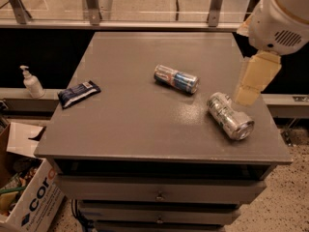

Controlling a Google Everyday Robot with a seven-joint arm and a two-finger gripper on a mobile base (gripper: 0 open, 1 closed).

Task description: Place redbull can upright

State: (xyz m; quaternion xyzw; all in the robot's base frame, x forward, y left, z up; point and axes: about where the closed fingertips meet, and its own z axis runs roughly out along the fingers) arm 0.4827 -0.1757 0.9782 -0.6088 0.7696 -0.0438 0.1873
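Observation:
The redbull can, slim with blue and silver panels, lies on its side near the middle of the grey table. My gripper, a cream-coloured piece hanging from the white arm, is at the table's right edge. It is to the right of the redbull can and apart from it, just above the top end of a fatter silver can that also lies on its side.
A dark blue snack packet lies at the table's left edge. A white pump bottle stands on a ledge to the left. A cardboard box sits on the floor at lower left. Drawers are below the tabletop.

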